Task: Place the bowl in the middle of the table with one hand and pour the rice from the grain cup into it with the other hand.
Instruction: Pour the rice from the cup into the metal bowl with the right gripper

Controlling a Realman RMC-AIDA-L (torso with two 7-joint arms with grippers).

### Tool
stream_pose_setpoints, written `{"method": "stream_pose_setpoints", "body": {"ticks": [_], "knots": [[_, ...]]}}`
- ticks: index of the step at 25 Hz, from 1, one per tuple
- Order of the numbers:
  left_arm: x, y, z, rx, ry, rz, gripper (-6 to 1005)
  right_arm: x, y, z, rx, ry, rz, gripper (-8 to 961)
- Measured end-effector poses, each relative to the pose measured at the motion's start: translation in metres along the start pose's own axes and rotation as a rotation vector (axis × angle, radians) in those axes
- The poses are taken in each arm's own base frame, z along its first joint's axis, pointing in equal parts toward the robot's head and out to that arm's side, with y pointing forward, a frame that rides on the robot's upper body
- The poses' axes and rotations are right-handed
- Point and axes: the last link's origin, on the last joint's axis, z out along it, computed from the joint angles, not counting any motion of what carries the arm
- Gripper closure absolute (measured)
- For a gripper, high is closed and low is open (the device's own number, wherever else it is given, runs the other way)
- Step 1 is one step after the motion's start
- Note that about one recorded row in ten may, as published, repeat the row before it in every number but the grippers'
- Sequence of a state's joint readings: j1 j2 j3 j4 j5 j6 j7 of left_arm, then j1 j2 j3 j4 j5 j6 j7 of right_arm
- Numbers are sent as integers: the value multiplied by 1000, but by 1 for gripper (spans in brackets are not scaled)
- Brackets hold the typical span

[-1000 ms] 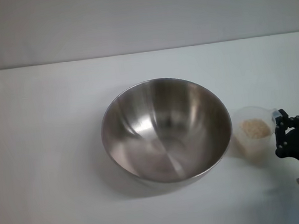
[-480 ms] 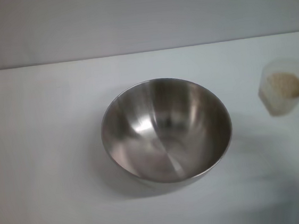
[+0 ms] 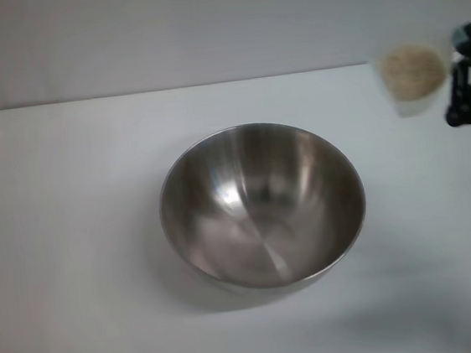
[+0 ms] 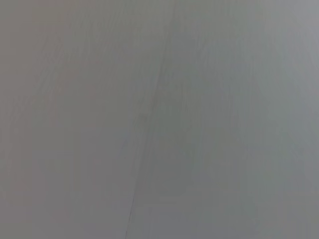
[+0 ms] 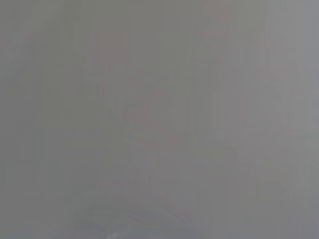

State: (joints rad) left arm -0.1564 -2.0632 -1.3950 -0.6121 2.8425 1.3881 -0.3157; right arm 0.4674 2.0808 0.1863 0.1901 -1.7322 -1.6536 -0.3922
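While the bowl (image 3: 262, 203) sits empty mid-table (image 3: 74, 244), the right gripper (image 3: 457, 60) grips the cup (image 3: 412, 78) of rice (image 3: 412, 68) aloft, well to the bowl's right and farther back; left arm out of sight

Bowl (image 3: 262, 205): shiny brushed silver; tabletop (image 3: 74, 244): plain white; rice (image 3: 412, 70): pale beige; grain cup (image 3: 412, 95): translucent white; right pincer (image 3: 461, 77): black.

No text, label, brand, number or sign can be read anywhere.
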Motion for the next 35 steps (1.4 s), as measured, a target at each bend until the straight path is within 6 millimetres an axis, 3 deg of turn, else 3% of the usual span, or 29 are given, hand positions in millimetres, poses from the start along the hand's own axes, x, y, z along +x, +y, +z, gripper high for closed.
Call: {"method": "stream_pose_setpoints", "body": {"ticks": [8, 23, 35], "knots": [[1, 1, -1, -2, 6, -1, 173, -4, 23, 25, -123, -45, -206, 939], [2, 3, 1, -8, 19, -5, 172, -13, 49, 34, -199, -169, -829, 939], [3, 3, -1, -6, 25, -5, 172, -15, 63, 31, -281, -306, -1115, 939]]}}
